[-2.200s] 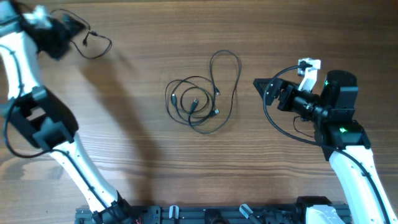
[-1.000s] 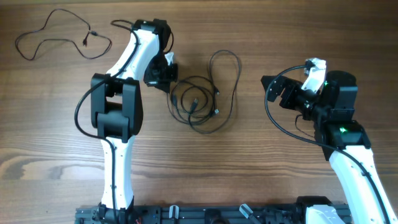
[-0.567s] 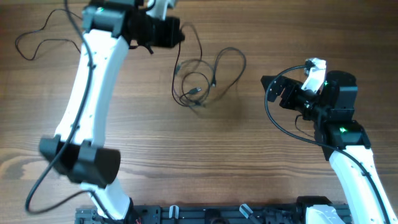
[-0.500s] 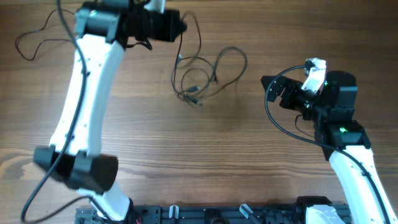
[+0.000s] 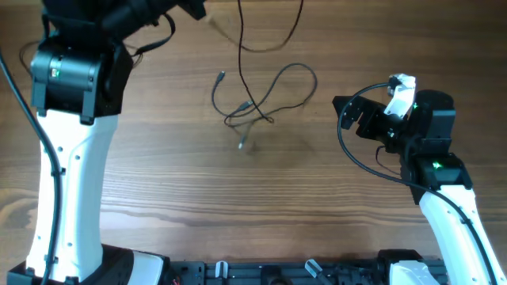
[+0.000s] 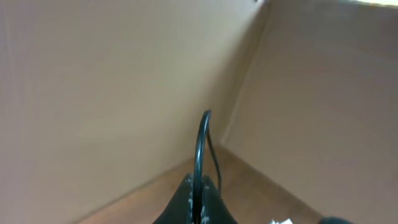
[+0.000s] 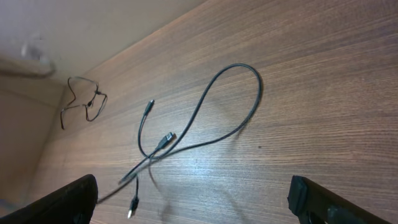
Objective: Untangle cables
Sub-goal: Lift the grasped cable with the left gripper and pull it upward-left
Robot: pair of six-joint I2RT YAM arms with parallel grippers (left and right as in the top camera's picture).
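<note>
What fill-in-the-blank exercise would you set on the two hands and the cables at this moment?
1. The left hand, raised high, is shut on a thin black ____.
2. The right hand is ____ and holds nothing.
3. The other cables lie loose on the ____ table.
Missing words: cable; open; wooden.

— What is standing in the way mid-table?
— The cables [image 5: 265, 95] are sprawling there, one strand running up toward the far edge. Bare table [image 5: 238, 206] is lying open nearer us, between the left arm [image 5: 75, 166] and the right gripper [image 5: 345, 115].
</note>
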